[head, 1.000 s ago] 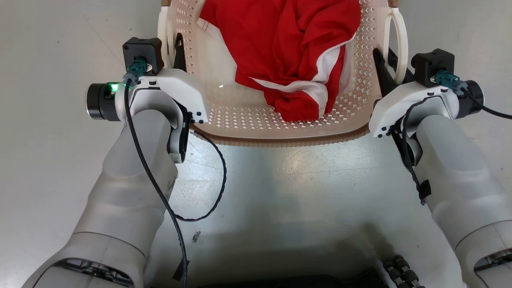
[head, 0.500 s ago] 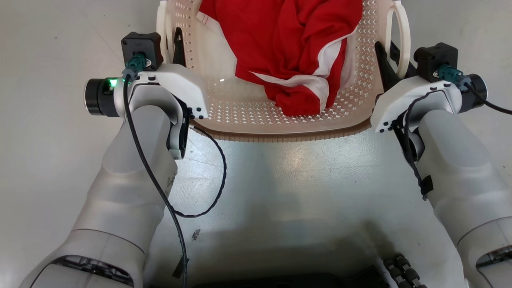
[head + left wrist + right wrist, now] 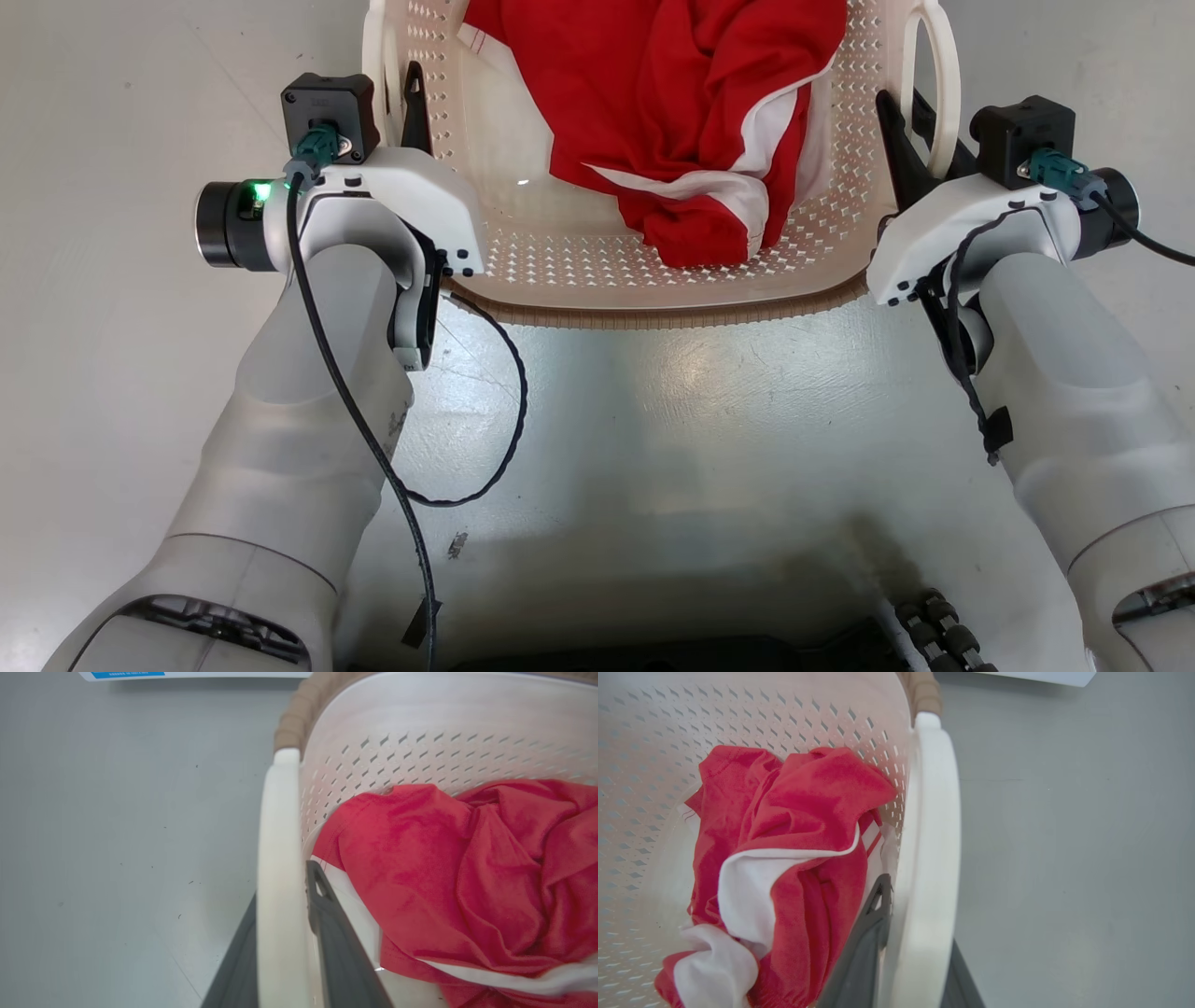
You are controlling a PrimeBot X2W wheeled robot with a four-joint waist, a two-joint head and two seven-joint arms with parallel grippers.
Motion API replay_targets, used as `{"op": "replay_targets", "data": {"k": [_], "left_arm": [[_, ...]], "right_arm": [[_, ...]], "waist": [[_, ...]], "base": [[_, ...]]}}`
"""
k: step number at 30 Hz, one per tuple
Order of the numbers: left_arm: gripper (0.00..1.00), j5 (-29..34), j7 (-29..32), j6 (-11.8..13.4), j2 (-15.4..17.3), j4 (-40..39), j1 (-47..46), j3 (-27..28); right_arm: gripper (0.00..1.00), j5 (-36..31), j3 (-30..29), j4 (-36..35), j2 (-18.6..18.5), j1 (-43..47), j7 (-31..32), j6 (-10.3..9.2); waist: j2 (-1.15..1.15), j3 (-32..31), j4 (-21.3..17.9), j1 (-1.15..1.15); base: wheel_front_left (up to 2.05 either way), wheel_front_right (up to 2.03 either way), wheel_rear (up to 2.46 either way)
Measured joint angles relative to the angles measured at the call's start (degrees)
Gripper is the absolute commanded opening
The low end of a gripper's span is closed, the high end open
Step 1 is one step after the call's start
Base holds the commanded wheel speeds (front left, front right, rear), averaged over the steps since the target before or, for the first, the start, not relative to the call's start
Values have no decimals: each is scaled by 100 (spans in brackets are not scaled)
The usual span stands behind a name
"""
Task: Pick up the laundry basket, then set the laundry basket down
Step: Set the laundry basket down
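Both arms are on the laundry basket (image 3: 653,315), which sits dead ahead and centred between them, near rim toward the robot and far end cut off at the top of the head view, so I can't call its long axis. Left gripper (image 3: 285,896) is clamped on the left handle (image 3: 275,858): one dark finger outside the white loop, one inside against the perforated wall, both touching it. Right gripper (image 3: 920,914) mirrors that on the right handle (image 3: 931,835), loop pinched between an inner and an outer finger. A red garment (image 3: 672,103) with white trim lies loose inside, bunched toward the right and far part, not touching either inner finger as far as I can see. Grey floor (image 3: 709,401) is under and around the basket; can't tell from these views whether the base is on it or off it. Key relation: the two handles lie on a left-right line across the basket, with one gripper at each end and neither arm nearer, fingers pointing away from the robot. My read is that any lift or lowering has to be straight vertical with both wrists matched. A height mismatch would tilt the basket, or let a loop slide along the fingers.
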Motion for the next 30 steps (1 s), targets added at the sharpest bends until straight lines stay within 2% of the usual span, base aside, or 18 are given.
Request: {"op": "replay_targets", "data": {"k": [3, 4, 5, 6, 7, 20, 30], "left_arm": [[0, 0, 0, 0, 0, 0, -1, -1], [8, -2, 0, 1, 0, 5, -2, -1], [49, -16, -1, 12, 0, 18, -5, 0], [100, -38, -1, 48, 0, 48, -15, -1], [100, -83, -1, 57, 2, 118, -27, -9], [100, -297, 0, 160, 19, 386, -24, -147], [100, -468, -1, 182, 20, 402, 349, -159]], "right_arm": [[0, 1, -23, 18, 3, 0, 0, 1], [0, 2, -57, 55, 13, -8, -5, 1], [29, 2, -70, 94, 18, -25, -14, 1], [59, -3, -70, 109, 13, -38, -15, 1], [100, -22, -73, 123, 11, -55, -14, 8], [100, -218, -342, 132, 15, 28, -8, 9], [100, -263, -479, -101, 127, 509, -1, 9]], "waist": [[0, 0, 0, 0], [0, -1, 0, 0], [0, -2, 1, 0], [0, -3, 1, 0], [0, -6, -2, 0], [0, -290, 6, 0], [0, -931, -27, 0]], "base": [[0, 0, 0], [0, 0, 0], [0, 0, 0], [0, 0, 0], [0, 0, 0], [0, 0, 0], [0, 0, 0]]}}
